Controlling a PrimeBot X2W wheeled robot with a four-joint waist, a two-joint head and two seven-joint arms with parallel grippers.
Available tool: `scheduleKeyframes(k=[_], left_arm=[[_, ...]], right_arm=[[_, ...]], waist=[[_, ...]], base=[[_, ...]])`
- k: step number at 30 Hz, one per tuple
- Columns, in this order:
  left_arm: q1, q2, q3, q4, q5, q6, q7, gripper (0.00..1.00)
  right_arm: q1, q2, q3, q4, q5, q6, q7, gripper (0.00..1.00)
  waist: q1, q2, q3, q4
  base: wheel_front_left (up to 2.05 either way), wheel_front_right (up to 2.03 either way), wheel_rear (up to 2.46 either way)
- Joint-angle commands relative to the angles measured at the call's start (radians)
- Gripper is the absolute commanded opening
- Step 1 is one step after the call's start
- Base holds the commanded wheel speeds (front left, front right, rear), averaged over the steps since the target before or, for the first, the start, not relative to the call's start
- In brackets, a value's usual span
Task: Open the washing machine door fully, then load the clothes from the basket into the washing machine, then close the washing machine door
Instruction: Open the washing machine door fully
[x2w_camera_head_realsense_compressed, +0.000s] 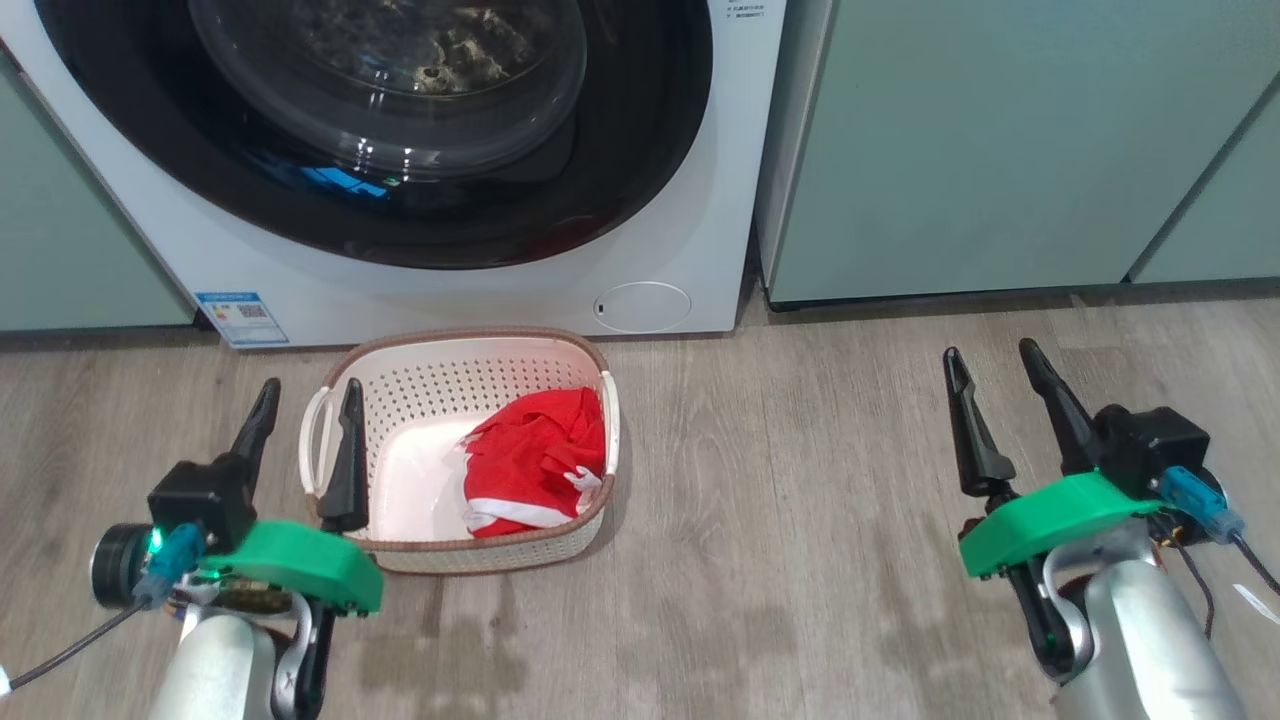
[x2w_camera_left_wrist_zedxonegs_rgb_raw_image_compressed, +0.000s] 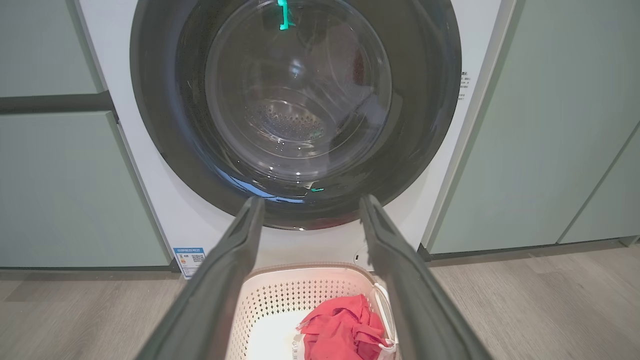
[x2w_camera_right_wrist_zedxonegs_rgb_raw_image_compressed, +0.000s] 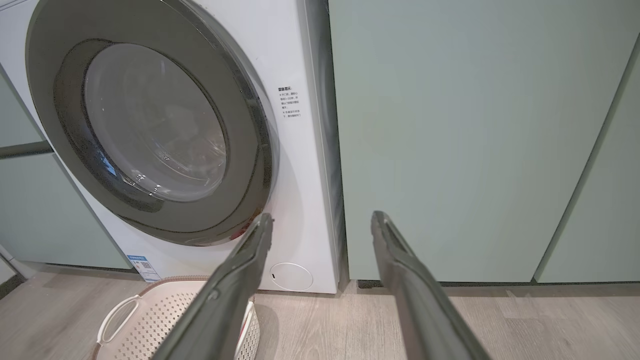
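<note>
The white washing machine (x2w_camera_head_realsense_compressed: 690, 230) stands ahead with its round black-rimmed door (x2w_camera_head_realsense_compressed: 400, 100) shut flat against its front; the door (x2w_camera_left_wrist_zedxonegs_rgb_raw_image_compressed: 295, 100) and the door (x2w_camera_right_wrist_zedxonegs_rgb_raw_image_compressed: 150, 130) also face both wrist views. On the floor before it sits the cream basket (x2w_camera_head_realsense_compressed: 420, 400), holding red clothes (x2w_camera_head_realsense_compressed: 540, 460) with white trim in its right half. My left gripper (x2w_camera_head_realsense_compressed: 310, 400) hovers open at the basket's left end, one finger over its rim. Off to the right, over bare floor, my right gripper (x2w_camera_head_realsense_compressed: 990, 365) is open and holds nothing.
Pale green cabinets (x2w_camera_head_realsense_compressed: 1000, 140) flank the machine on both sides. A round white flap (x2w_camera_head_realsense_compressed: 642, 306) and a blue sticker (x2w_camera_head_realsense_compressed: 240, 318) sit low on the machine's front. Grey wood-look floor (x2w_camera_head_realsense_compressed: 800, 480) spreads right of the basket.
</note>
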Motion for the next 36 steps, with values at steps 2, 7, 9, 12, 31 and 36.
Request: scheduleKeyframes(k=[2,7,9,12,31,36], left_arm=[[-0.053,0.023,0.033,-0.036,0.000,-0.001,-0.012,1.00],[-0.053,0.027,0.031,-0.040,0.000,-0.003,-0.013,1.00],[-0.054,0.029,0.030,-0.041,0.000,-0.004,-0.013,1.00],[-0.054,0.030,0.029,-0.042,-0.001,-0.004,-0.013,1.00],[-0.051,0.029,0.024,-0.041,-0.002,0.001,-0.013,1.00],[-0.049,0.028,0.024,-0.042,-0.002,0.002,-0.013,1.00]], right_arm=[[-0.046,0.002,0.026,-0.028,0.012,0.000,-0.011,1.00],[-0.048,0.002,0.026,-0.025,0.016,0.000,-0.015,1.00],[-0.049,0.002,0.025,-0.023,0.016,0.000,-0.016,1.00],[-0.050,0.002,0.025,-0.021,0.018,0.000,-0.017,1.00],[-0.052,0.002,0.022,-0.012,0.020,0.000,-0.024,0.00],[-0.052,0.002,0.024,-0.014,0.029,0.000,-0.021,0.00]], waist=[[0.0000,-0.0001,0.001,-0.001],[0.0000,-0.0001,0.004,-0.005],[0.0000,-0.0001,0.005,-0.006],[0.0000,-0.0001,0.007,-0.007],[0.0000,-0.0001,0.001,-0.006],[0.0000,-0.0001,0.001,-0.007]], base=[[0.60,0.60,-1.19],[0.24,0.24,-0.48],[0.00,0.00,0.00],[0.00,0.00,0.00],[0.00,0.00,0.00],[0.00,0.00,0.00]])
